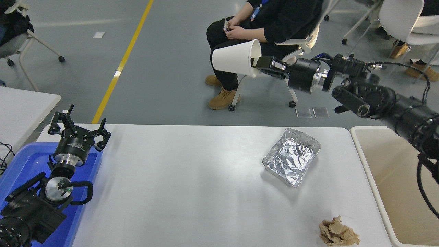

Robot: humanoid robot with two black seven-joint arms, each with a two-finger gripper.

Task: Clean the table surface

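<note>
White paper is what our right gripper (258,63) is clamped on: it pinches the rim of a paper cup (236,57), which hangs on its side, high above the floor beyond the far edge of the table surface (185,185), its mouth turned toward the gripper. The tabletop fills the lower middle of our view. On it lie a crinkled foil tray (291,156) toward the far right and a crumpled brown paper wad (337,233) near the front right corner, well apart. A beige bin (401,185) stands just beside the table's right edge. Our left gripper (79,128) is parked at the lower left over a blue plastic bin (20,161), fingers spread and holding nothing. A seated person (271,20) is behind the cup; what the hands hold is too small to tell.
</note>
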